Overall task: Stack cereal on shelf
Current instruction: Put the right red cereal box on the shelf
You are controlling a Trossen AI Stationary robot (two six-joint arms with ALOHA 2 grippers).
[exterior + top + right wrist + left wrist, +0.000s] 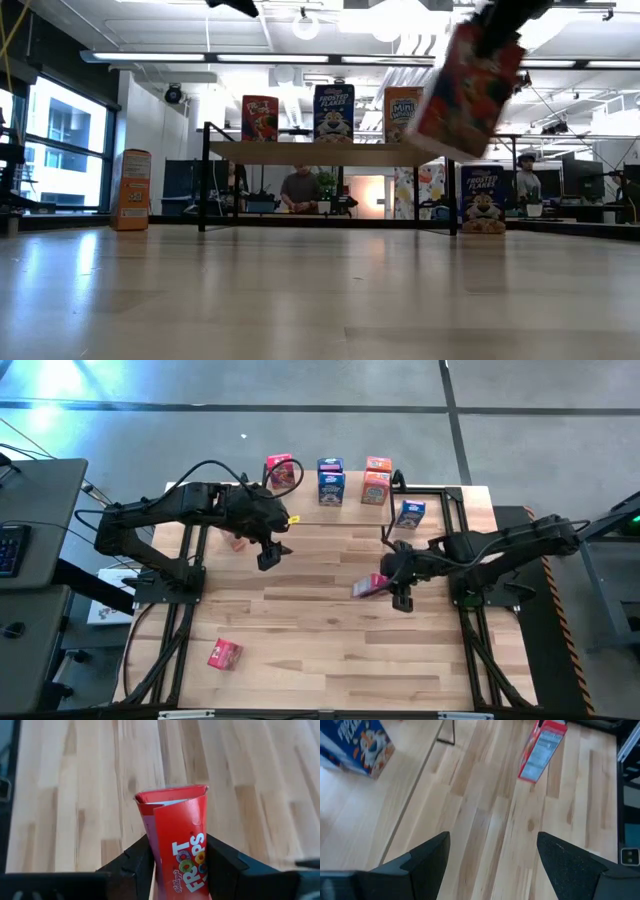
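My right gripper point(398, 592) is shut on a red Froot Loops cereal box point(368, 586), held above the table's right middle; the low view shows the box point(468, 85) up in the air and tilted. My left gripper point(268, 557) hovers open over the table's left middle, nothing between its fingers point(492, 845). The shelf point(330, 152) stands at the far edge with a red box point(260, 117), a blue box point(334, 112) and a third box point(403, 113) upright on its top. My right gripper pinches the red box between its two fingers point(135, 860), on two opposite sides point(165, 857) near the end closest to the wrist. The fingers slant down from the table's right. The box is lifted clear and tilted, its free end point(170, 795) pointing away from the gripper.
A pink-red box point(225, 653) lies on the table near the left front. A blue box point(410, 513) stands on the table at the shelf's right end, and an orange box point(131, 190) stands left of the shelf. Bare tabletop lies in the middle and front.
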